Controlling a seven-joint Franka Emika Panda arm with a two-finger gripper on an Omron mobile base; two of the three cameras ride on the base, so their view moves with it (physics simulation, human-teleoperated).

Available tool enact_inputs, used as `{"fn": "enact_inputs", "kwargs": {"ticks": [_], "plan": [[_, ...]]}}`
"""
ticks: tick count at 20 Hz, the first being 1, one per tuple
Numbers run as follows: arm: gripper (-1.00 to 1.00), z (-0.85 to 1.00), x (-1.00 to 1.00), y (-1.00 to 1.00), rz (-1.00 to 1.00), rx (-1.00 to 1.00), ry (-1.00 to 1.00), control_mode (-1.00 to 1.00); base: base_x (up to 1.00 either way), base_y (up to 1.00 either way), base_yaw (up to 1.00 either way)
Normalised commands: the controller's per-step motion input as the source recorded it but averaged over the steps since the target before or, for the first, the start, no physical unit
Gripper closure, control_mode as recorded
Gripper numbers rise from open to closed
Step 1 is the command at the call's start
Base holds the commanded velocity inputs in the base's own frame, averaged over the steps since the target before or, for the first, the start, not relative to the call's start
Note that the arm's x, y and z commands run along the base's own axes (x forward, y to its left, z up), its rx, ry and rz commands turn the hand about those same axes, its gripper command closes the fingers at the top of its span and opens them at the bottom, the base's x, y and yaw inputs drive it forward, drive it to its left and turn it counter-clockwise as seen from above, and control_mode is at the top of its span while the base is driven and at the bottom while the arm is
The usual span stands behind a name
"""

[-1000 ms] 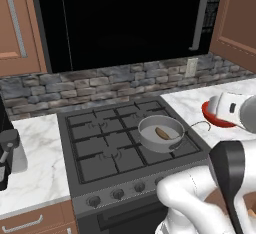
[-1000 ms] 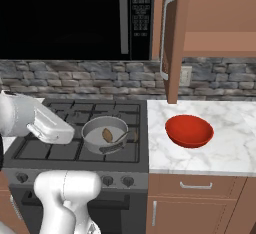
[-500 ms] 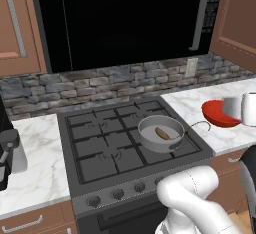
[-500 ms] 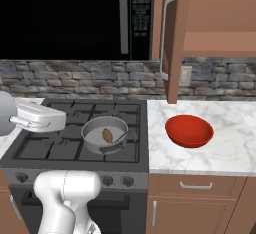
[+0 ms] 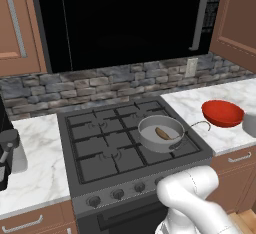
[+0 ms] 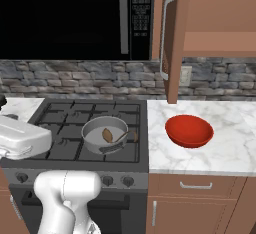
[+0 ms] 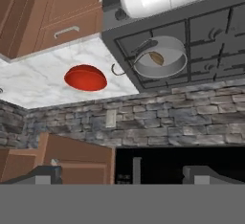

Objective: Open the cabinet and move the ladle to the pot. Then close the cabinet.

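Rough grey stone backsplash [image 6: 75, 73] running behind the black gas stove [image 5: 105, 143]. Thin dark-brown ladle [image 6: 111, 137] lying in the shallow grey metal pot [image 6: 102, 134]; glossy red bowl [image 6: 189, 131] sitting beside. Reddish-brown wooden cabinet door [image 6: 171, 38] standing ajar. Gripper [image 7: 122, 174] spread wide, holding nothing.

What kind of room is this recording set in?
A home kitchen, rendered in simulation. A gas stove carries a grey pot with a ladle in it, a black microwave hangs above a stone backsplash, and wooden cabinets flank marble counters.
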Motion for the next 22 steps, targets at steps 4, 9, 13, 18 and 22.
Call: {"fn": "enact_inputs", "kwargs": {"ticks": [4, 9, 13, 18, 22], "plan": [[-1.00, 0.14, -0.26, 0.22, 0.00, 0.00, -0.20, -1.00, 0.00, 0.00, 0.00], [-1.00, 0.41, -0.10, 0.18, 0.00, 0.00, -0.15, -1.00, 0.00, 0.00, 0.00], [-1.00, 0.32, -0.03, 0.19, 0.00, 0.00, -0.07, -1.00, 0.00, 0.00, 0.00], [-1.00, 0.16, -0.08, 0.11, 0.00, 0.00, -0.04, 1.00, -0.08, 0.00, 0.00], [-1.00, 0.00, 0.00, 0.00, 0.00, 0.00, 0.00, 1.00, -0.52, -0.28, 0.00]]}}
